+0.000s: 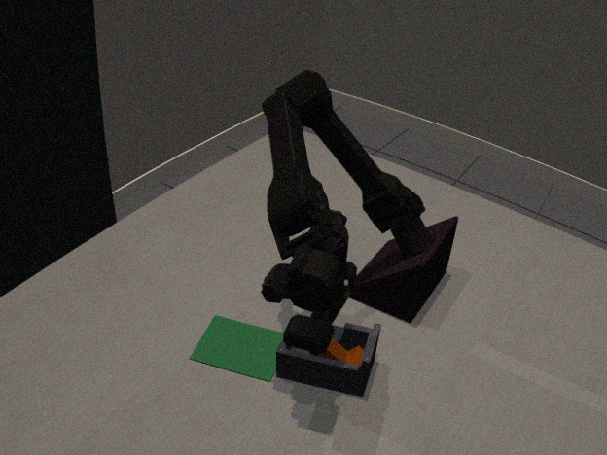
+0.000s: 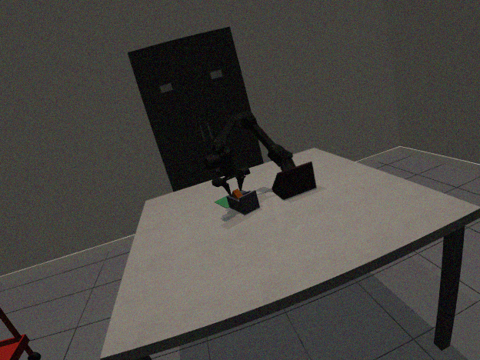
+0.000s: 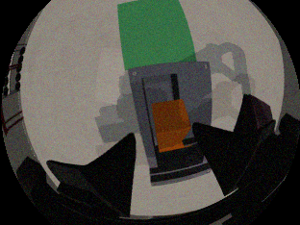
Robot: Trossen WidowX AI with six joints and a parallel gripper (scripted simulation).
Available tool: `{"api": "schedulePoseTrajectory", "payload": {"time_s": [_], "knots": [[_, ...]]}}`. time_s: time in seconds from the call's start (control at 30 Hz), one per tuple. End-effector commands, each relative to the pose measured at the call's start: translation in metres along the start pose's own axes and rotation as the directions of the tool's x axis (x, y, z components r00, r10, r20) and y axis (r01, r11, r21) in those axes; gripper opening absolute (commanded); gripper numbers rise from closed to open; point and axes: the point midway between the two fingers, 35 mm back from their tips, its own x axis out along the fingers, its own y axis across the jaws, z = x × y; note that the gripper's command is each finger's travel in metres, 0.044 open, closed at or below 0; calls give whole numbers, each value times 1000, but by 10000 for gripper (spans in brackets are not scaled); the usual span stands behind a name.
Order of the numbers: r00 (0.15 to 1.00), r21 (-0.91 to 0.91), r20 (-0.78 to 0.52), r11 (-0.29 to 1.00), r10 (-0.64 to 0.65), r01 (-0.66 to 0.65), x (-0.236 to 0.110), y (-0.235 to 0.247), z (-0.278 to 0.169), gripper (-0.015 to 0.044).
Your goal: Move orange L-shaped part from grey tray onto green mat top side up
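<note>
The grey tray (image 1: 318, 372) (image 2: 248, 204) (image 3: 137, 100) stands on the table with the green mat (image 1: 234, 347) (image 2: 221, 201) (image 3: 156, 32) right beside it. The orange L-shaped part (image 1: 346, 353) (image 2: 237, 191) (image 3: 171, 124) lies tipped in the pocket, with one end showing above the tray rim in the exterior view. My gripper (image 2: 232, 186) (image 3: 164, 132) is open and points straight down, just above the tray, with one finger on each side of the orange part. The fingers touch nothing that I can see. In the top view the wrist hides the fingertips.
The arm's dark wedge-shaped base (image 1: 407, 276) (image 2: 295, 180) stands on the table behind the tray. A tall dark panel (image 2: 194, 105) stands beyond the table's far edge. A red cart (image 2: 13, 345) stands on the floor at the lower left.
</note>
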Motion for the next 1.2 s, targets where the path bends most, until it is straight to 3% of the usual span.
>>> {"api": "schedulePoseTrajectory", "payload": {"time_s": [0.0,0.33,0.43,0.9,1.03,1.17], "knots": [[1000,-13,4,1000,-12,12,9,-4,-1,280],[1000,-13,5,1000,-13,13,19,-5,0,280],[1000,0,2,1000,-3,3,15,-2,0,201],[1000,0,2,1000,-3,3,15,-2,0,108],[1000,0,2,1000,-3,3,15,-2,0,3],[1000,-1,2,1000,-4,4,15,-2,0,0]]}}
